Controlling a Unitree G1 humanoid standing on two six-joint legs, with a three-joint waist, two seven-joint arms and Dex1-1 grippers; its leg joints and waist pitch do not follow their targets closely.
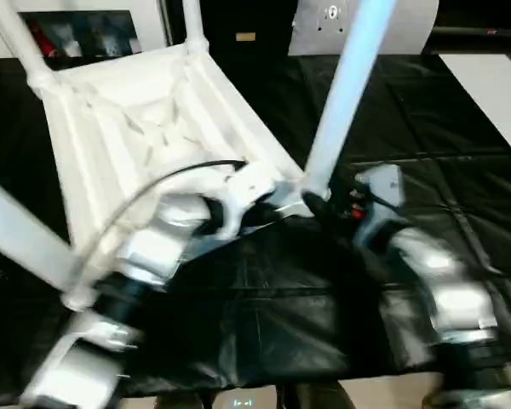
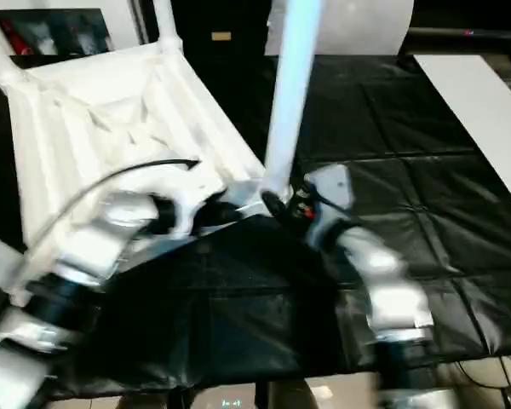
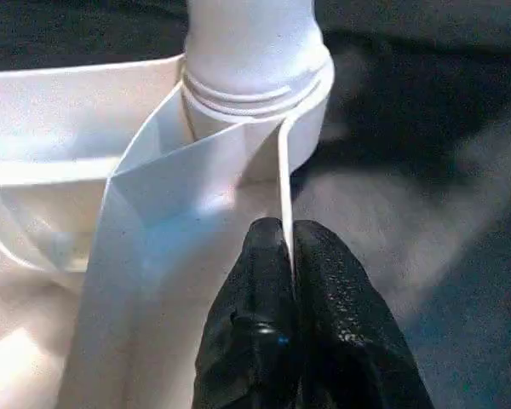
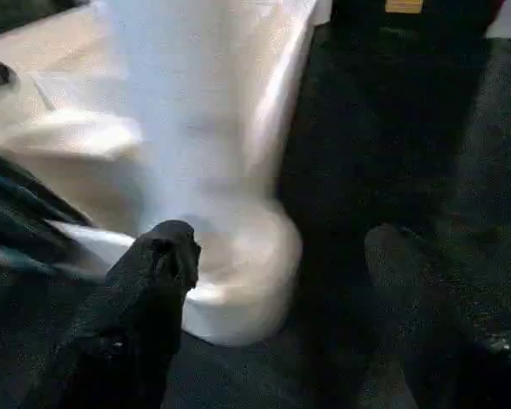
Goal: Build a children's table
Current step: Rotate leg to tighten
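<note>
Both silver forearms reach forward over the bench, which is draped in black sheeting, and meet at the near corner of the upturned children's table.

The left claw comes in from the left with its black fingers pressed together on a thin upright rib of the table's underside, just below the round corner socket. A black cable arcs over that wrist.

The right claw comes in from the right at the foot of the same corner. Its two fingers stand well apart, one touching or just beside the socket's rounded base and the other off to the side over the black cover. It has hold of nothing.

The white table lies with its ribbed underside facing up, about flat on the bench and turned askew. Four white legs can be counted: the near leg rising from the corner between the claws, two at the far corners, and one slanting across the lower left.

Beyond the bench stand a dark cabinet and pale panels, and a white board lies along the right edge.
</note>
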